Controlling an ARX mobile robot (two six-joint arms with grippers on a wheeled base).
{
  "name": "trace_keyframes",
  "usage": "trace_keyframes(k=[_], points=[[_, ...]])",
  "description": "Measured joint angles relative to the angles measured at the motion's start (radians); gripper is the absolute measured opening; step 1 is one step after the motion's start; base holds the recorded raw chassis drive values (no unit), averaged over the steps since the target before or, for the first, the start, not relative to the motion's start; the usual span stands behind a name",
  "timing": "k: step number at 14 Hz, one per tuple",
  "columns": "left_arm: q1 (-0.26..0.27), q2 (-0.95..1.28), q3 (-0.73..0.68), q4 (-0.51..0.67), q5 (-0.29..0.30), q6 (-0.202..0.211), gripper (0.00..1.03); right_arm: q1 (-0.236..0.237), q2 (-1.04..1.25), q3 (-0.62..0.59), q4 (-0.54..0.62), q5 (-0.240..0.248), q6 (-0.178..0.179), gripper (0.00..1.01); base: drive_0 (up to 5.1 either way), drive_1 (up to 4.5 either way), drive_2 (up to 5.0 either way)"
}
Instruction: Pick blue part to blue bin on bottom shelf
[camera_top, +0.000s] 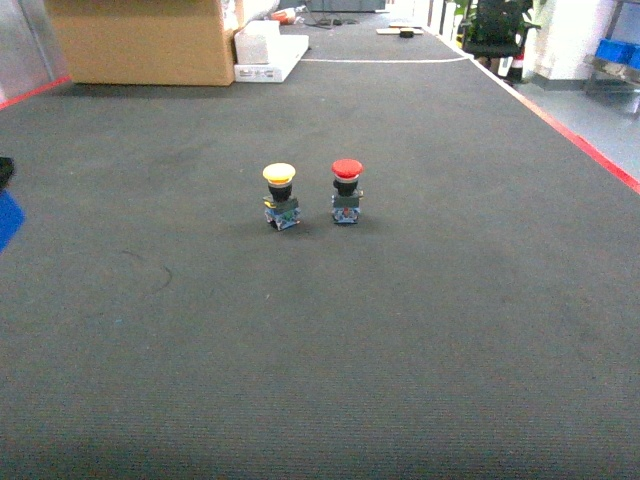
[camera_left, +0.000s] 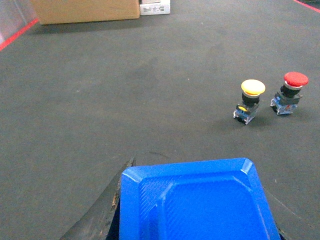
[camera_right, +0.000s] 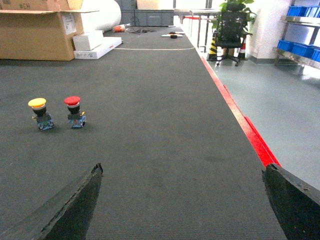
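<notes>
A blue part (camera_left: 200, 200), flat with a bevelled rim, fills the bottom of the left wrist view. My left gripper (camera_left: 195, 205) is shut on it; one dark finger (camera_left: 102, 207) shows along its left side and the other is hidden. In the head view only a blue corner (camera_top: 6, 220) and a bit of black gripper (camera_top: 5, 172) show at the left edge. My right gripper (camera_right: 182, 172) is open over bare mat, with nothing between its fingers. Far off to the right stands a steel rack with blue bins (camera_right: 299, 48); I cannot make out its bottom shelf.
A yellow push button (camera_top: 281, 195) and a red push button (camera_top: 346, 190) stand side by side on the dark mat. A cardboard box (camera_top: 140, 40) and white boxes (camera_top: 268, 50) sit at the back left. A red line (camera_right: 235, 110) edges the mat on the right.
</notes>
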Motion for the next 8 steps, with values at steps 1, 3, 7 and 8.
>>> trace_keyframes(k=[1,3,7,8], points=[[-0.019,-0.155,-0.033,-0.105,-0.032,-0.024,0.45,0.0,0.0,0.0,0.0,0.0,0.0,0.98,0.0,0.0,0.0],[-0.082,-0.482,-0.055,-0.328,-0.119,-0.058,0.45,0.0,0.0,0.0,0.0,0.0,0.0,0.98,0.0,0.0,0.0],[-0.185,-0.898,-0.098,-0.707,-0.291,-0.128,0.45,0.0,0.0,0.0,0.0,0.0,0.0,0.98,0.0,0.0,0.0],[-0.219,-0.961,-0.107,-0.762,-0.314,-0.136,0.45,0.0,0.0,0.0,0.0,0.0,0.0,0.98,0.0,0.0,0.0]])
